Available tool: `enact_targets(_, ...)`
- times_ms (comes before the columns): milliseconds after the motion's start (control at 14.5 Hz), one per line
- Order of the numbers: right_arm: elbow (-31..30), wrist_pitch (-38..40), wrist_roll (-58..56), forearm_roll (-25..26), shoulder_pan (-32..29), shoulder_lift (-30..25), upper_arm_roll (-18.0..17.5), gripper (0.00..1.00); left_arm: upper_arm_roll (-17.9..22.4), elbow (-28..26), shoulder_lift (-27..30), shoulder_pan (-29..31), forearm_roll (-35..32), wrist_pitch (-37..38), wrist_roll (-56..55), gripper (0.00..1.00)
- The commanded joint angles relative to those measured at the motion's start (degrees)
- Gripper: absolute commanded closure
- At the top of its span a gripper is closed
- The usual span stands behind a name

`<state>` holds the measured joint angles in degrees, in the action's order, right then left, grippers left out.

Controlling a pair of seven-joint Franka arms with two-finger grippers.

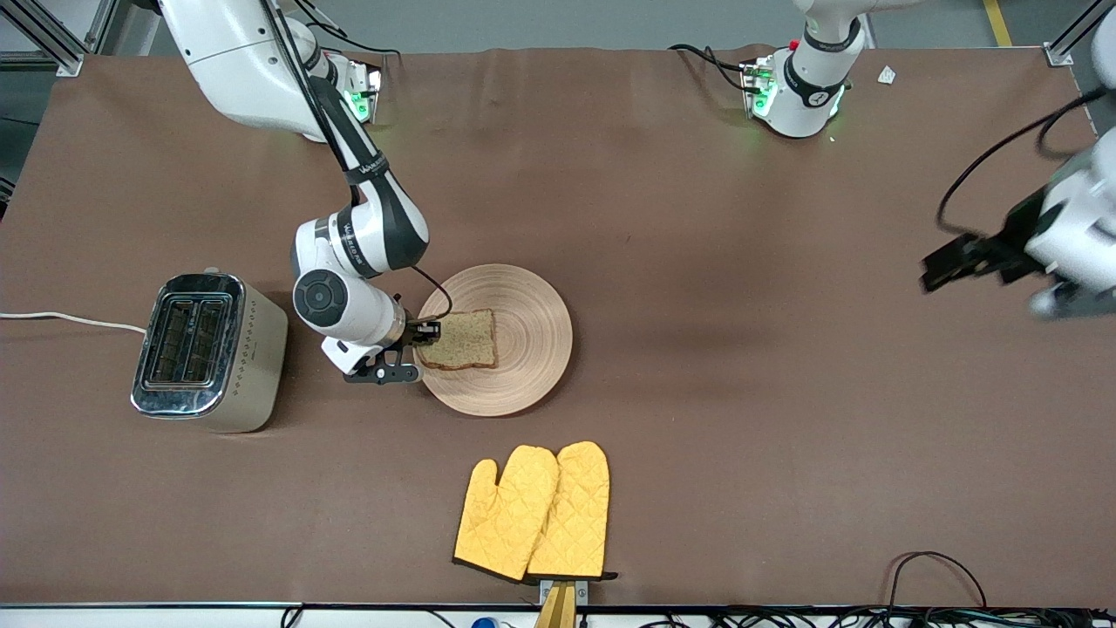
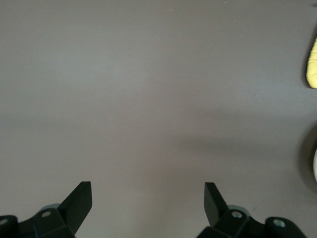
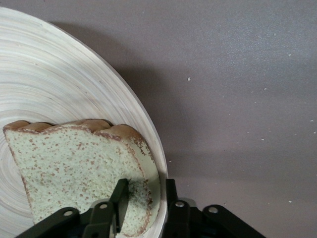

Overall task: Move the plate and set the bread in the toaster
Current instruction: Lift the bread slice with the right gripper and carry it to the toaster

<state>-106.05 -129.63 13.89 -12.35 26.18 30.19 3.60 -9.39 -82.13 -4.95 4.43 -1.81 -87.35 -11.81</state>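
The tan wooden plate lies mid-table, with the brown speckled bread on its half toward the toaster. The cream toaster with a chrome top stands toward the right arm's end of the table, its slots empty. My right gripper is down at the plate's rim on the toaster side. In the right wrist view, the right gripper has one finger on the bread and one outside the plate's rim, closing on both. My left gripper moves, open and empty, over bare table.
Two yellow oven mitts lie near the table's front edge, nearer the front camera than the plate; one corner shows in the left wrist view. The toaster's white cord runs off the table end. Cables hang along the front edge.
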Motion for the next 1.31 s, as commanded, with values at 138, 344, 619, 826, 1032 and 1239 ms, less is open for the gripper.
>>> enact_targets(138, -0.4, -0.3, 0.2, -0.2, 0.3, -0.1, 0.1, 0.78, 6.2, -3.1, 6.3, -3.8, -1.0, 3.1, 2.8, 0.00)
enact_targets(344, -0.2, -0.2, 0.1, 1.0, 1.4, -0.1, 0.2, 0.96, 6.7, -3.7, 7.9, -4.2, -1.1, 3.9, 3.3, 0.00)
enact_targets(619, 0.8, 1.6, 0.3, 1.1, 0.9, -0.2, 0.2, 0.99, 6.5, -3.5, 6.6, -4.1, -0.4, 6.1, 4.2, 0.00)
enact_targets(826, 5.3, 10.4, 1.5, 4.9, 2.5, -1.9, 1.3, 0.99, 6.1, -2.8, 6.5, -4.3, -0.5, 5.9, 4.1, 0.00)
enact_targets(1032, 12.6, 22.8, 7.5, 15.9, 3.6, -2.6, 1.1, 0.99, 6.1, -2.0, 6.5, -4.4, -0.9, 5.9, 4.3, 0.00)
enact_targets(1239, 18.6, 35.7, 8.7, 25.1, 4.8, -4.5, 1.2, 0.99, 6.2, -1.5, 6.7, -4.0, -1.0, 5.9, 6.4, 0.00)
